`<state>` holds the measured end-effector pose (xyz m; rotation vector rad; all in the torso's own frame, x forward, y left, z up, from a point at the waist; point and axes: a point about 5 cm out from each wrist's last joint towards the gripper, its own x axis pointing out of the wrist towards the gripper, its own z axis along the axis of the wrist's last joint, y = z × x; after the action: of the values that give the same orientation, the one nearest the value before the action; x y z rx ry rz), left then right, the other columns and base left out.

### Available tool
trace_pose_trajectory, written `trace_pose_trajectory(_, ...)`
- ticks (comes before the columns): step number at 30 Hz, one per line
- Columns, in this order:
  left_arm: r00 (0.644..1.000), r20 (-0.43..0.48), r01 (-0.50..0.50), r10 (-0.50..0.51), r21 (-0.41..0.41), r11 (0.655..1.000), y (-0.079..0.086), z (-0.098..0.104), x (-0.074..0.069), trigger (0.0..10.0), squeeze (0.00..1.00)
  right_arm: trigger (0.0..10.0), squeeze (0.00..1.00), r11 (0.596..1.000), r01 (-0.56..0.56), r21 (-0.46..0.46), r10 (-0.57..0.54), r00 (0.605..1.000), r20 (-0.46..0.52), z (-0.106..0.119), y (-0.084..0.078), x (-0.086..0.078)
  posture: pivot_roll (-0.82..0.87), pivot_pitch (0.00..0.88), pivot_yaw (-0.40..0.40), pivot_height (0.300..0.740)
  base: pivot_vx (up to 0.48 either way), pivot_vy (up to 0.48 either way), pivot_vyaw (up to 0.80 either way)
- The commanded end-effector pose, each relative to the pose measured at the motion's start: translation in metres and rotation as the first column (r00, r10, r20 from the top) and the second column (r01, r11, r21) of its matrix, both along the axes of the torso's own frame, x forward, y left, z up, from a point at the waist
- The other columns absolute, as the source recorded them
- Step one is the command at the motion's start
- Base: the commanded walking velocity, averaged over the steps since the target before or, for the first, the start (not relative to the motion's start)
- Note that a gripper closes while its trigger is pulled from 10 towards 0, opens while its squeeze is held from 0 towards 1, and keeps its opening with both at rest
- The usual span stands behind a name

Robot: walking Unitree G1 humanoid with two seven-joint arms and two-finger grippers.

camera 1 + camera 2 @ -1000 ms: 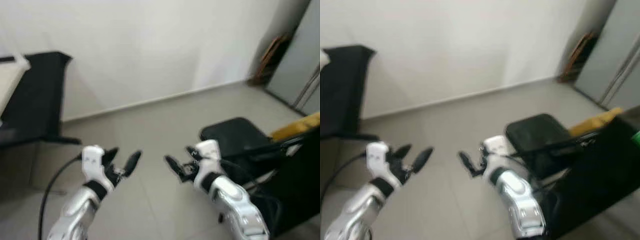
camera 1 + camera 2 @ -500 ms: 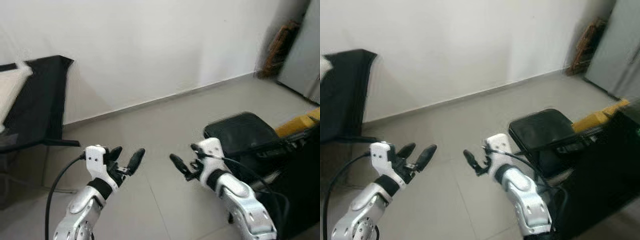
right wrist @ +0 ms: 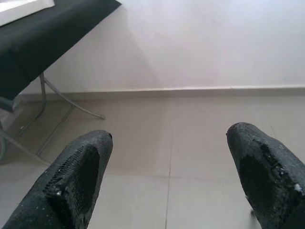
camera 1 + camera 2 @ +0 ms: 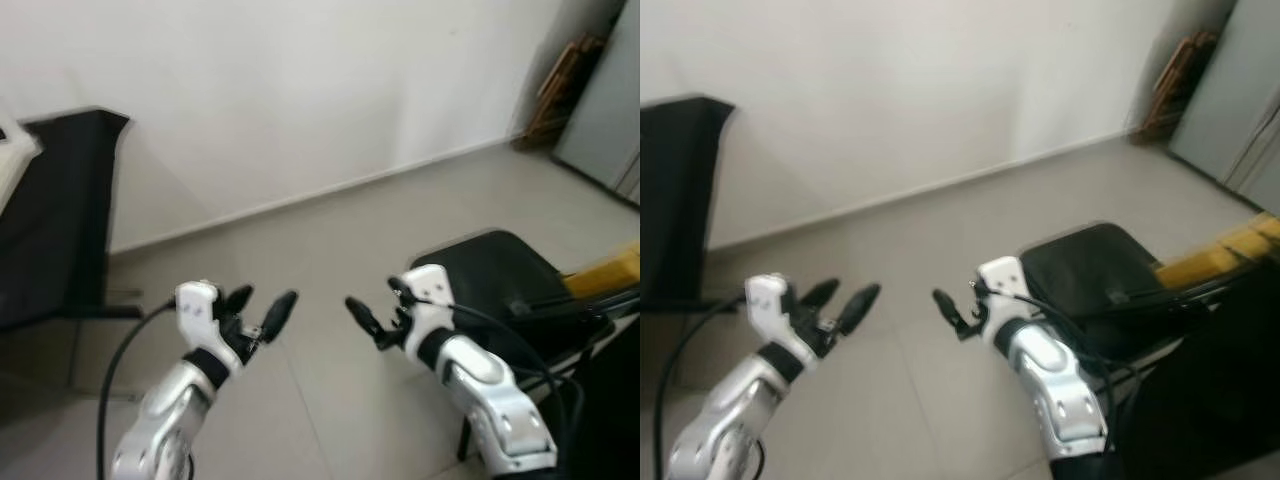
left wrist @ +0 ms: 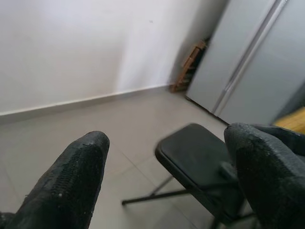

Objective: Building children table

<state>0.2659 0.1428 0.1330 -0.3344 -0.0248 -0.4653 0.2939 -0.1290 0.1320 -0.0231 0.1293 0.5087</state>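
No table parts can be made out. My left gripper [image 4: 262,305] is held out over the tiled floor [image 4: 320,250], open, with nothing between its fingers. My right gripper [image 4: 375,315] is level with it a short way to the right, also open and empty. The two point toward each other with a gap of bare floor between them. Along the left gripper's fingers [image 5: 76,176] I see a black folding chair [image 5: 190,152]. Along the right gripper's fingers [image 3: 81,171] I see floor and the white wall.
The black folding chair [image 4: 490,270] stands close on the right, with a yellow object [image 4: 610,270] beside it. A black-draped table [image 4: 60,200] on metal legs is at the left. A grey cabinet [image 4: 600,110] and leaning wooden pieces [image 4: 560,85] fill the far right corner.
The whole picture has shifted a little, so the camera moved. Both arms stay held out in the same pose with fingers open.
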Motion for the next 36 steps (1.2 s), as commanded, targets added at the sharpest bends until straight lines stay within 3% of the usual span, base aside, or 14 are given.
trace_pose_trajectory(1,0.999,-0.026,-0.020,0.020,0.008,1.000,0.0080,-0.0050,-0.0015,10.0,0.00,10.0,0.00,1.000,-0.019,0.010,0.019,1.000,0.003,0.0005,0.0052,-0.0009,-0.13,0.115,-0.008,0.740,0.315,0.000,0.00)
trace_pose_trajectory(20,1.000,-0.025,-0.014,0.015,0.013,1.000,0.0074,-0.0048,0.0000,10.0,0.00,10.0,0.00,1.000,-0.025,0.002,0.025,1.000,0.006,0.0005,0.0063,0.0008,-0.13,0.116,-0.014,0.740,0.315,0.000,0.00)
trace_pose_trajectory(29,1.000,-0.014,-0.026,0.027,0.040,0.999,0.0159,-0.0059,0.0006,10.0,0.00,10.0,0.00,0.999,0.009,-0.042,-0.009,1.000,0.014,-0.0024,0.0121,0.0011,-0.13,0.093,-0.104,0.740,0.316,0.000,0.00)
trace_pose_trajectory(36,0.999,-0.007,-0.040,0.040,0.046,0.998,0.0139,-0.0057,0.0023,10.0,0.00,10.0,0.00,0.998,-0.020,-0.058,0.021,1.000,0.013,-0.0035,0.0139,0.0049,-0.13,0.082,-0.084,0.740,0.313,0.000,0.00)
